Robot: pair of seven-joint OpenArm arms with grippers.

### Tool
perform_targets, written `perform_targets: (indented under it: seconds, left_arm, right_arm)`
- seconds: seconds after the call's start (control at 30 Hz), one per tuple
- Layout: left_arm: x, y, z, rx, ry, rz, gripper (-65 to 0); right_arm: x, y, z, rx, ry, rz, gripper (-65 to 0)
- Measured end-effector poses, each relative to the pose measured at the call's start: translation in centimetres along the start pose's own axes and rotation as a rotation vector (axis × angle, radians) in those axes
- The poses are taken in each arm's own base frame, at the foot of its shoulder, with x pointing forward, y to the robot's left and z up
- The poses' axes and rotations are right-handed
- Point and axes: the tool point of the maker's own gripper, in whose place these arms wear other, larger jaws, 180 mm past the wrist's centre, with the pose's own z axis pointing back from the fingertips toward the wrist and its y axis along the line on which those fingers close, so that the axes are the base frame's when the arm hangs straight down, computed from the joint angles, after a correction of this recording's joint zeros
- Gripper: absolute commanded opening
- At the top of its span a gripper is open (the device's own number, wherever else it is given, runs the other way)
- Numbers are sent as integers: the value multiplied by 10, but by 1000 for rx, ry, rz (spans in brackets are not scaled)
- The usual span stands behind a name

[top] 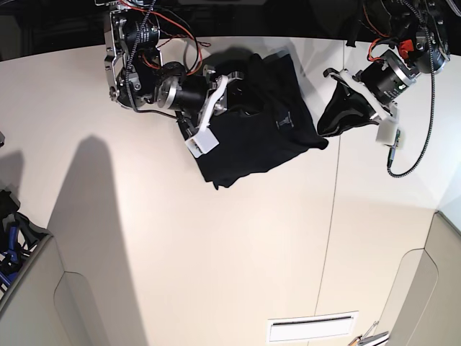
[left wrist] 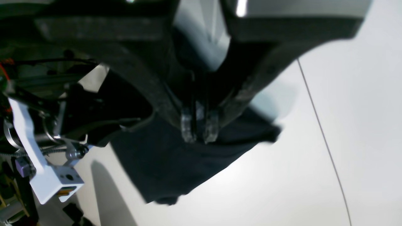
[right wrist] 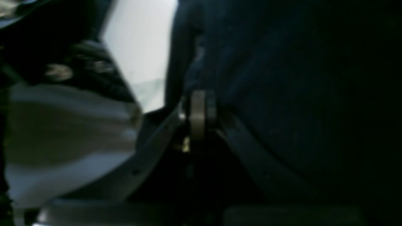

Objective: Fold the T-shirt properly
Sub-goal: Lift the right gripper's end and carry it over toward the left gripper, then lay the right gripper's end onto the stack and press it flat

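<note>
At the near edge of the base view a white vent is set into the pale table. Farther back, the black T-shirt is spread, rumpled, on the table's far part. The right gripper is pressed shut on the shirt's upper left cloth. The left gripper is held narrow, near the shirt's right edge, with nothing between its fingers.
</note>
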Motion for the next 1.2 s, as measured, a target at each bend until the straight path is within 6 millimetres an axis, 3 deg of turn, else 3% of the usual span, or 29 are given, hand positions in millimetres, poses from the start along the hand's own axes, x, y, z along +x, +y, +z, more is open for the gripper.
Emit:
perform_targets:
  seconds: [0.23, 0.53, 0.77, 1.0, 1.2]
  left_arm:
    - [9, 12, 7, 41, -40, -2, -594]
    - [14, 34, 24, 124, -53, -4, -594]
    - [14, 34, 24, 124, -52, -3, -594]
    - [11, 34, 24, 124, -33, -2, -594]
    - [11, 34, 24, 124, -33, -2, -594]
  right_arm:
    - [7, 25, -6, 92, 7, 26, -650]
    - [20, 59, 4, 174, 8, 113, -650]
    - [-4, 87, -13, 243, 95, 160, -650]
    - [-10, 60, -24, 81, 114, 241, -650]
    - [-27, 54, -31, 87, 160, 197, -650]
